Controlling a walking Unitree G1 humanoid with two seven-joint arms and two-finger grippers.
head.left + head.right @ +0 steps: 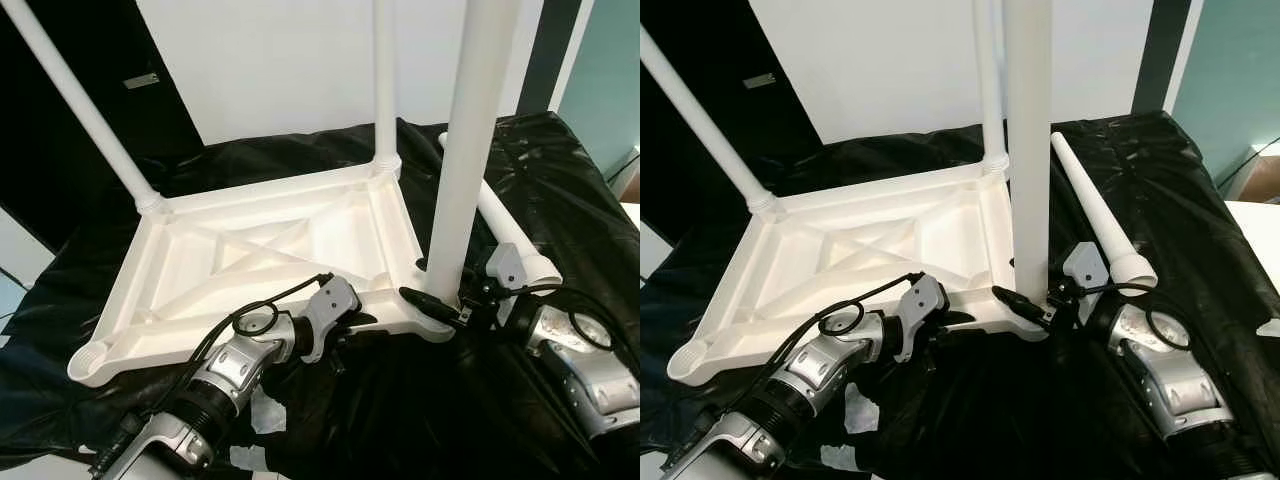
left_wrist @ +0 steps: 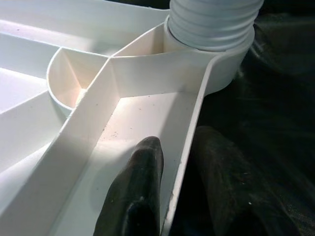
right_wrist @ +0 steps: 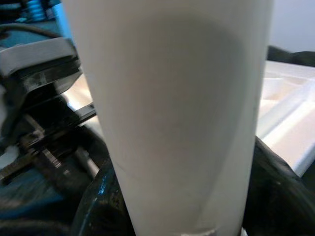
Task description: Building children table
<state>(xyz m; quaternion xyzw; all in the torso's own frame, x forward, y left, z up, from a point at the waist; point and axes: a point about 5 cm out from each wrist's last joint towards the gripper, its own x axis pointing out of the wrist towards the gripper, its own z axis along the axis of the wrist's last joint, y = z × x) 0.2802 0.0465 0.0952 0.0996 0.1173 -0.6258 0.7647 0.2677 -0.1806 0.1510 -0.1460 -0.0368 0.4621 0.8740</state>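
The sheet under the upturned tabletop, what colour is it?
Black and glossy; the sheet shows best in the left eye view.

Tabletop lies underside-up on sheeting. Far-left leg and far-right leg stand in its rear corners; near-right leg stands in the front-right corner. Loose leg lies just right of it — on the sheeting. Left gripper straddles the tabletop's near rim; right gripper clasps the near-right leg's base.
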